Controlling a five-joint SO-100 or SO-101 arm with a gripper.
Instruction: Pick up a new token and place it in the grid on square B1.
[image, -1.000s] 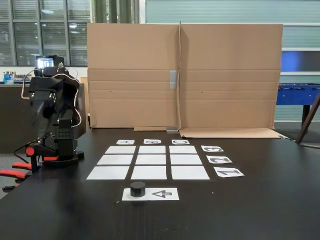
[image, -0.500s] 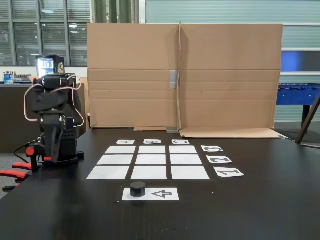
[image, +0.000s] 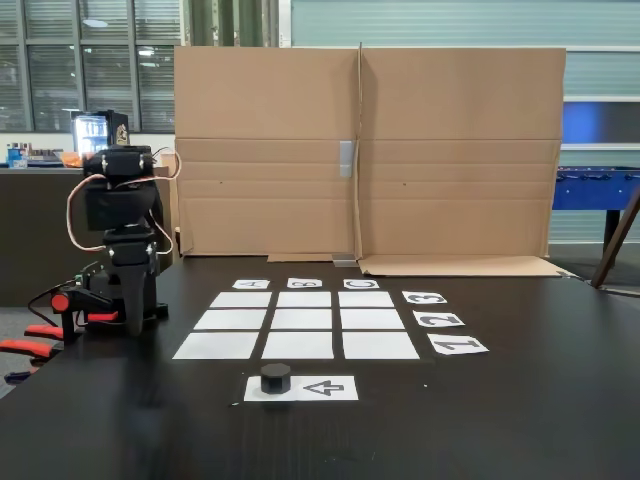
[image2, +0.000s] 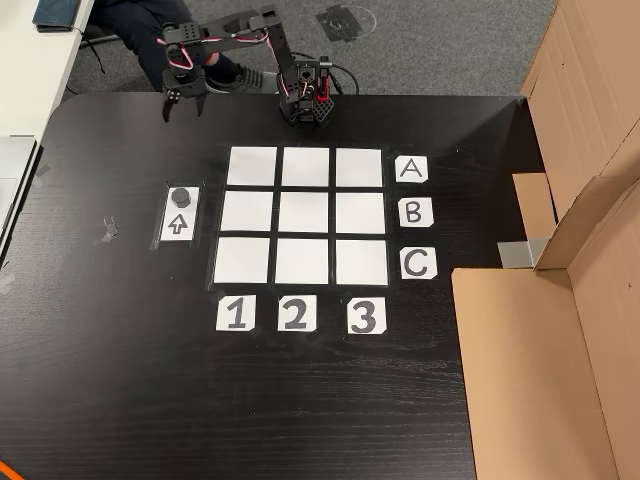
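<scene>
Token (image2: 181, 194) on arrow sheet (image2: 177, 224) left of grid (image2: 304, 215) in the other view, square B1 (image2: 246, 210) bare, gripper (image2: 182, 107) spread apart, grasping nothing, above dark surface (image2: 110, 330), well apart from token

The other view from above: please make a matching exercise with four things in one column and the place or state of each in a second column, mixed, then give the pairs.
Things:
1. token
2. square B1
3. gripper
4. cardboard wall

Places or states:
a. bare white cell, left column, middle row
b. along the table's right side
c. on the arrow sheet, above the arrow
d. above the table's upper left, holding nothing

Pairs: 1-c, 2-a, 3-d, 4-b
</scene>
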